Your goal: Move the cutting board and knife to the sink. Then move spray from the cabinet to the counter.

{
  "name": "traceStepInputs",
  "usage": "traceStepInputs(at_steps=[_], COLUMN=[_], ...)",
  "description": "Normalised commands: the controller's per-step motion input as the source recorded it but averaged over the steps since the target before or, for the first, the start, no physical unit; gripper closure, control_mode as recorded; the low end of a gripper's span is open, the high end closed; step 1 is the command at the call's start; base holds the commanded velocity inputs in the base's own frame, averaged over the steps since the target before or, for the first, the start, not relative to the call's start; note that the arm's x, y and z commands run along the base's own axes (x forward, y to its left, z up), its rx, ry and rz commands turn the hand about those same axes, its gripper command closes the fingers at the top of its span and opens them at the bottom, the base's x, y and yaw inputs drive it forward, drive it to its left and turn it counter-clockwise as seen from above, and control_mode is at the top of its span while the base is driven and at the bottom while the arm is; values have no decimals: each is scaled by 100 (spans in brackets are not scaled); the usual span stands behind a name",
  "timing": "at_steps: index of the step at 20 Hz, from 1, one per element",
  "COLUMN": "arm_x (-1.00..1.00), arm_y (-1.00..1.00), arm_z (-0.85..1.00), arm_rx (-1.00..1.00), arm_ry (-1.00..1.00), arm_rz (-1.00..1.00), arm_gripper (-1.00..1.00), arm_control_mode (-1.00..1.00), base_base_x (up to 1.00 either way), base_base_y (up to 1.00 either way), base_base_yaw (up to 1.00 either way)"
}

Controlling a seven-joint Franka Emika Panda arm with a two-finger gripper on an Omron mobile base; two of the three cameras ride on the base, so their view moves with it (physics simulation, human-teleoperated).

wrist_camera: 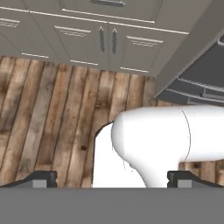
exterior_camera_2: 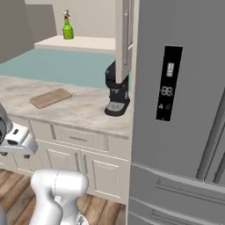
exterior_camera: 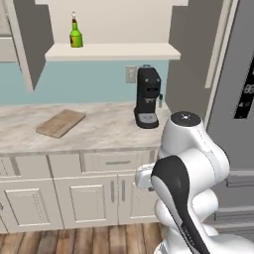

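We hold our gripper (wrist_camera: 111, 179) spread wide and empty, pointed down at the wooden floor (wrist_camera: 52, 113). The cutting board (exterior_camera: 61, 122) lies on the counter (exterior_camera: 104, 129), far left; the spray (exterior_camera: 75, 33) stands on the cabinet (exterior_camera: 114, 51) shelf. The knife is possibly outside these views.

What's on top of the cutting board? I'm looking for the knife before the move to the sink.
The cutting board lies flat on the counter with its top bare; no knife shows on it. Its underside is hidden.
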Motion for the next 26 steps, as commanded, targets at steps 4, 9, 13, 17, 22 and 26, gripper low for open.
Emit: traceStepInputs(at_steps=[4, 9, 13, 17, 22, 26], arm_x=[0, 0, 0, 0, 0, 0], arm_y=[0, 0, 0, 0, 0, 0], arm_z=[0, 0, 0, 0, 0, 0], arm_rx=[0, 0, 0, 0, 0, 0], arm_ry=[0, 0, 0, 0, 0, 0], arm_rz=[0, 0, 0, 0, 0, 0], arm_gripper=[-100, -100, -100, -100, -100, -100], arm_control_mode=[100, 100, 100, 100, 100, 100], base_base_x=[63, 65, 58, 55, 48, 39], base_base_y=[42, 23, 7, 17, 33, 39], base_base_yaw=[0, 0, 0, 0, -1, -1])
